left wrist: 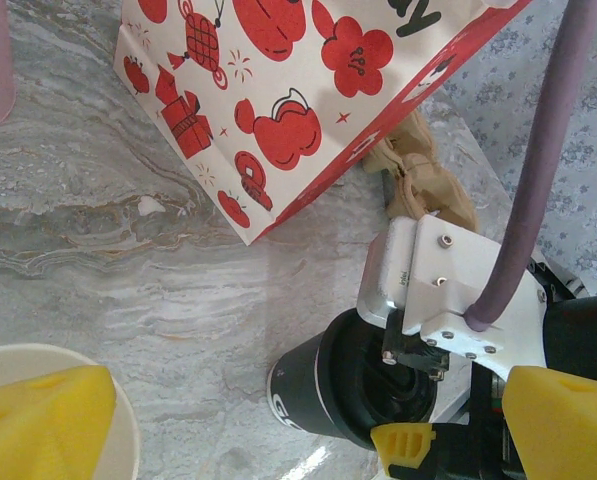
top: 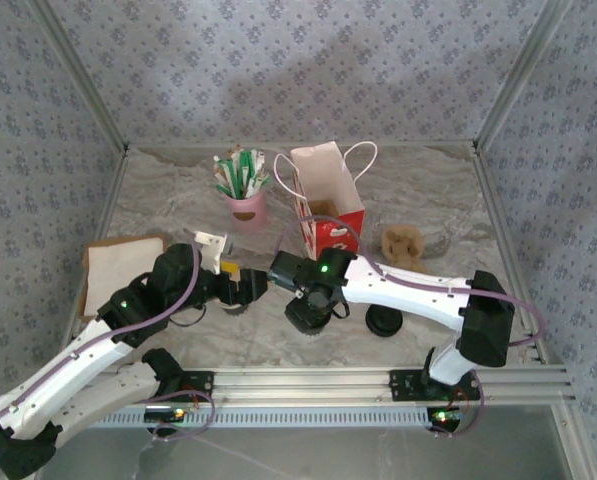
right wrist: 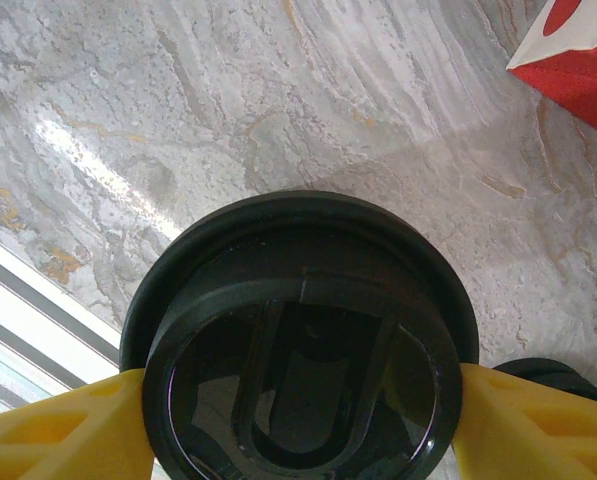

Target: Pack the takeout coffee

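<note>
Standing toward the table's near edge, the lidded takeout coffee was clamped by the right end effector, likely for lifting into the bag, while the left end effector was held spread apart.

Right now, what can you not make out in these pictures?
1. Bag bottom: top view, its own walls hide it.
2. White cup: left wrist view, cut off at the corner, outside unseen.
3. Dark cup contents: right wrist view, the black lid covers them.
</note>
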You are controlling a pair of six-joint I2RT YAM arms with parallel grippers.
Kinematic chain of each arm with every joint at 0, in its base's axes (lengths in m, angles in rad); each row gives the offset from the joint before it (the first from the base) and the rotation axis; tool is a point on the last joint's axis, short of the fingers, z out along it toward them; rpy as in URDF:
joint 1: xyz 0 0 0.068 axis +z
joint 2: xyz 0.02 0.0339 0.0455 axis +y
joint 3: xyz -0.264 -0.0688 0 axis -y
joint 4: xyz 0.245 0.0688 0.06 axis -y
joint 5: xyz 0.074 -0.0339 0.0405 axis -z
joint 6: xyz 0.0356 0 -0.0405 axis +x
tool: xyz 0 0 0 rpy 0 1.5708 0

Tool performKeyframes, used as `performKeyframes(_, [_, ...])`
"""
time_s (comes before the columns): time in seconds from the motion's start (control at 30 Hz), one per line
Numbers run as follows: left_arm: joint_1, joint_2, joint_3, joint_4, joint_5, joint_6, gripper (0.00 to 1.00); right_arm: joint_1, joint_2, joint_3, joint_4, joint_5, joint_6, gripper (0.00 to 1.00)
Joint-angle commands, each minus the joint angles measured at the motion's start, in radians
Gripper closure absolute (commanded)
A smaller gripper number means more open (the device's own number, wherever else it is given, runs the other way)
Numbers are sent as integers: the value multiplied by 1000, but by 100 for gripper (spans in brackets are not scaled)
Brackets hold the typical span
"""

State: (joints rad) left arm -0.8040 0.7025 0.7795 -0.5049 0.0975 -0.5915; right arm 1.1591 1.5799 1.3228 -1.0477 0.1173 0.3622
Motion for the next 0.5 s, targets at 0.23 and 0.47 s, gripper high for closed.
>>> performKeyframes(0.23, [6,5,7,24,11,1,1,-2,-27,-22,-15,18,21,28])
performKeyframes(0.47, [6,29,18,34,-10,-11,0,-28,-84,-48,-22,28,34,28])
